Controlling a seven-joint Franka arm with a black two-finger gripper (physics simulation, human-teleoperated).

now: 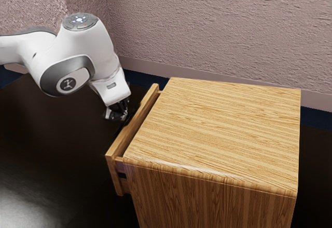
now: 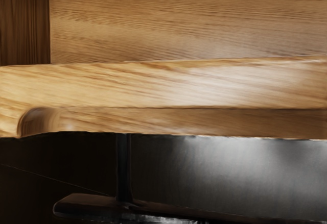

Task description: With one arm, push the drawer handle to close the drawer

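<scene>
Wooden drawer [image 1: 122,137] found ajar from its cabinet [image 1: 223,129], handle [image 2: 92,202] outermost, the gripper [image 1: 118,116] stationed outside the drawer's front, presumably to push straight inward; whether it is spread or closed cannot be determined.

Soft pale glare on dark surface [image 1: 23,202]

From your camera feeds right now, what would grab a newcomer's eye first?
Probably the striped wooden cabinet toward the exterior view's right, its drawer standing slightly open on the side facing the arm. Next, the bulky white arm coming in from the exterior view's left, its black gripper down by the drawer's front. In the wrist view, the dark bar handle stands out, held off the wooden front by a post.
</scene>
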